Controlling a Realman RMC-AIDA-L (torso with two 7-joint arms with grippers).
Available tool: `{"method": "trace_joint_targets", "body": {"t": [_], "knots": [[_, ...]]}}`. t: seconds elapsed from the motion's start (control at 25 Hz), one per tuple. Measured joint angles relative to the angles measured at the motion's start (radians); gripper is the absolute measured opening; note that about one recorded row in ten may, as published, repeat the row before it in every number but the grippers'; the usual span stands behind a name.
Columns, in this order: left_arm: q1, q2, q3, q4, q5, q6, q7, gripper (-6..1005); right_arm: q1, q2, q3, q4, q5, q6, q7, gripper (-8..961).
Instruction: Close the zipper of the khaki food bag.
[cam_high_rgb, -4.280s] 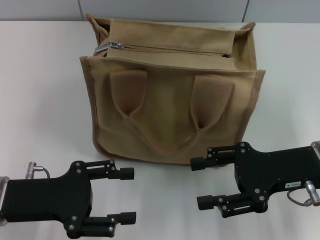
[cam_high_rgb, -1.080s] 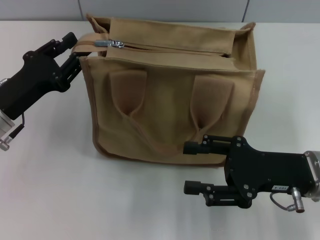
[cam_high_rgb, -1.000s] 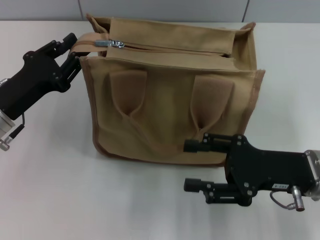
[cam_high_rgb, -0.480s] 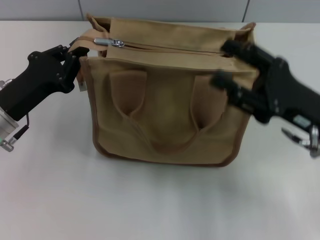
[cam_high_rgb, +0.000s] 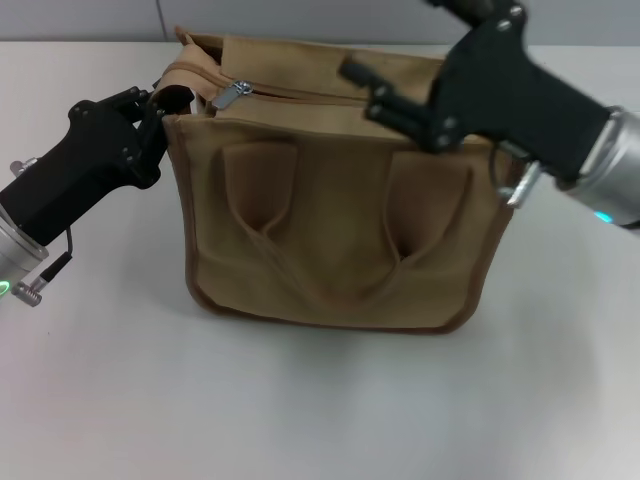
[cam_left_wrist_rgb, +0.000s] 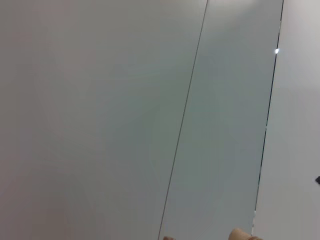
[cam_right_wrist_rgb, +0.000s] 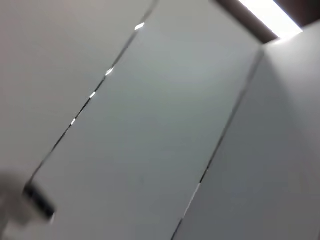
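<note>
The khaki food bag (cam_high_rgb: 330, 210) stands upright on the white table, its two handles hanging down the front. The zipper (cam_high_rgb: 300, 95) runs along the top panel, with its silver pull tab (cam_high_rgb: 232, 94) at the left end. My left gripper (cam_high_rgb: 152, 108) is at the bag's upper left corner, shut on the end of the bag's top edge. My right gripper (cam_high_rgb: 390, 45) is open and empty, hovering over the right half of the top panel and hiding part of the zipper there. A sliver of tan fabric (cam_left_wrist_rgb: 242, 234) shows in the left wrist view.
The white table (cam_high_rgb: 320, 400) spreads in front of and beside the bag. A grey panelled wall (cam_high_rgb: 330, 18) stands close behind it. Both wrist views show mostly wall panels (cam_right_wrist_rgb: 150, 125).
My right arm has lifted from the table in front of the bag to above its top right. My left gripper has closed in on the bag's left corner, and the pull tab shifted slightly.
</note>
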Motion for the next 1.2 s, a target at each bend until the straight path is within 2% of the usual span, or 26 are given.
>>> {"method": "trace_joint_targets", "body": {"t": [0.24,0.4,0.92,1.2], "knots": [[0.000,0.000,0.001,-0.003,0.000,0.008,-0.003,32,0.037,0.000,-0.006,0.105,0.003,0.043,-0.360,711],[-0.007,-0.001,0.001,-0.004,-0.001,0.015,-0.008,34,0.056,0.000,0.005,0.131,0.005,0.062,-0.451,712],[-0.043,-0.001,0.010,-0.006,0.005,0.043,-0.043,43,0.153,0.000,-0.062,0.140,-0.018,0.224,-0.491,713],[-0.086,-0.001,0.028,-0.031,-0.001,0.067,-0.043,48,0.179,0.000,-0.078,0.139,-0.031,0.249,-0.491,712]]}}
